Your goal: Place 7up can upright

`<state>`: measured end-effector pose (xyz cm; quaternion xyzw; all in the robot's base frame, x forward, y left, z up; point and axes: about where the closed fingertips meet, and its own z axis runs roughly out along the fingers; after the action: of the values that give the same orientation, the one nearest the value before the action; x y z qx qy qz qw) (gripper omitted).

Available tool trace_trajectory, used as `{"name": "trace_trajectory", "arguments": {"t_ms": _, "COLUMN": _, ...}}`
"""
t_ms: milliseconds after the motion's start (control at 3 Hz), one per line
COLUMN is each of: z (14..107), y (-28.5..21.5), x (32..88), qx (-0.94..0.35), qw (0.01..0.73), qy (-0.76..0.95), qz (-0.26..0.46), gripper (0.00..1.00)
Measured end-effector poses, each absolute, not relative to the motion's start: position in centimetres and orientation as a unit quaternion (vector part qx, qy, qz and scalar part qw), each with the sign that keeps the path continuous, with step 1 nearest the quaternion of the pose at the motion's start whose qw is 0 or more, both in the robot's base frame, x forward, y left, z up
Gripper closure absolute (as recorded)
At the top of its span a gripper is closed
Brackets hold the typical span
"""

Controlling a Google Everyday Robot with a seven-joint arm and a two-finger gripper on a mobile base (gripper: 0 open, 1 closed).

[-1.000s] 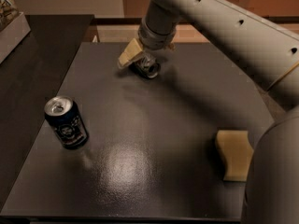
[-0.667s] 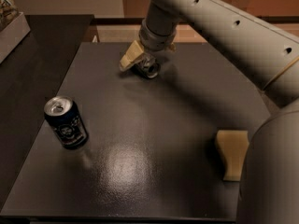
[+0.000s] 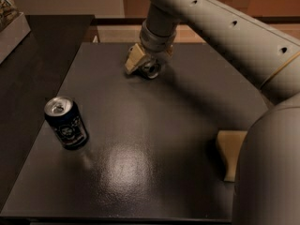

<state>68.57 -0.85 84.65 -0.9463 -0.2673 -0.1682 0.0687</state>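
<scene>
The gripper [image 3: 145, 67] is seen at the far side of the dark table [image 3: 140, 172], a little left of its middle, and it is lowered close to the surface. It is carried by the pale robot arm [image 3: 220, 27], which comes in from the upper right and bends down to the wrist. The jaws are closing around the 7up can [image 3: 153, 70], of which only a small silver, rounded part is visible below the wrist, just beside the tan finger [image 3: 133, 60] on the left; the other finger is hidden behind the can and the wrist. The can is not held yet and is still resting on the table, but its exact tilt cannot be told. A dark blue can with a white emblem [image 3: 66, 123] is standing upright at the near left part of the same table, well apart from the gripper, with its silver top turned up. A tan, sponge-like block [image 3: 228, 150] is lying near the right edge of the table and is partly covered by the rounded body of the robot [image 3: 272, 182]. To the left, a second dark surface [image 3: 42, 55] is placed beside the table, and a pale box [image 3: 11, 29] is resting at its far corner.
</scene>
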Motion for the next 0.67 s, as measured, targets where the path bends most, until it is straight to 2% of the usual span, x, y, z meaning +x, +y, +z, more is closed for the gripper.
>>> {"name": "trace_trajectory", "arguments": {"t_ms": 667, "z": 85.38, "y": -0.48, "x": 68.36, "qx": -0.945, "qw": 0.076, "qy": -0.269, "qz": -0.171, "gripper": 0.64}}
